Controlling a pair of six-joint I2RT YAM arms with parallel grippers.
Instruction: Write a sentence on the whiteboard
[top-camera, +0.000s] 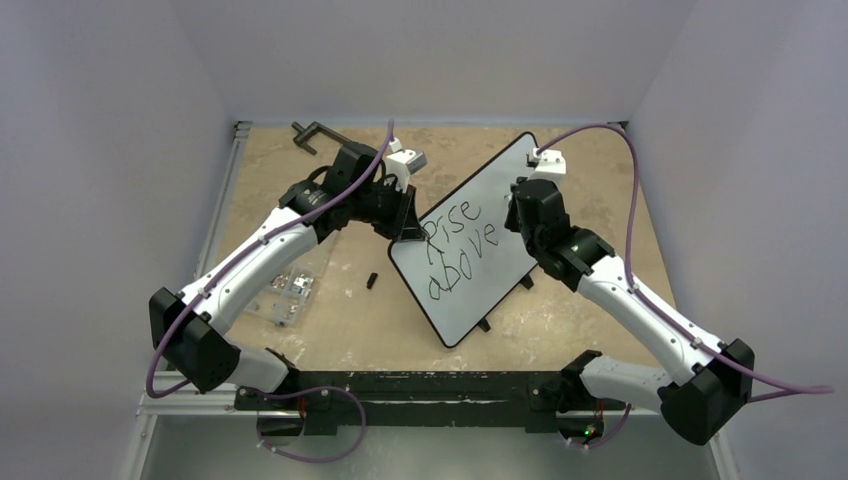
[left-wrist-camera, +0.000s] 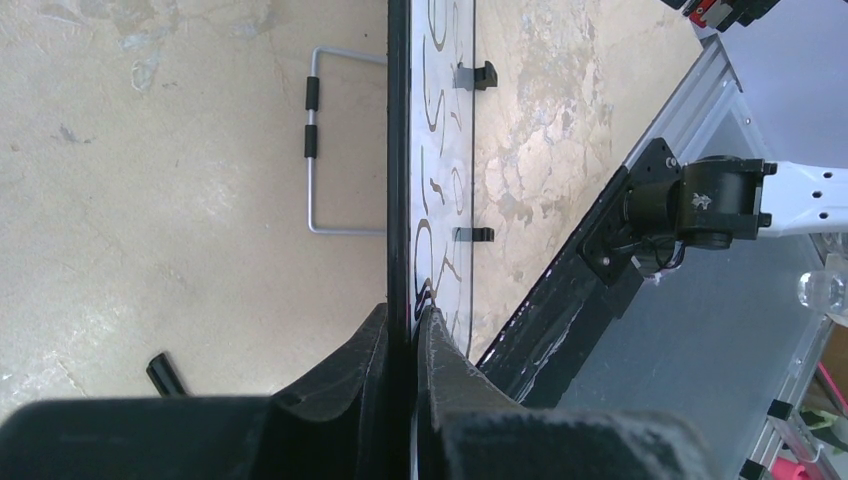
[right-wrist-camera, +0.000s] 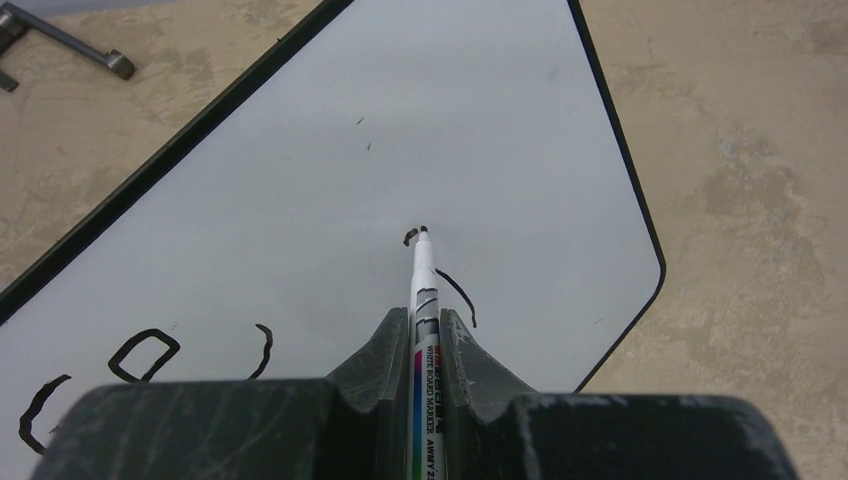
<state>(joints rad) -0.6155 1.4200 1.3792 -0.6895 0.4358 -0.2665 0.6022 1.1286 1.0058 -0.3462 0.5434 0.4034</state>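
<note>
The whiteboard is big, flat and white, with a thin black rim and round corners. It sits turned at a slant in the middle of the table. The sentence on it, in wobbly black letters, reads "Rise above".

I count one whiteboard, two whole words of the sentence on it, one marker, and two hands: my left hand and my right hand. On the tabletop: one small black piece, one black clamp, one clear plastic box.
</note>
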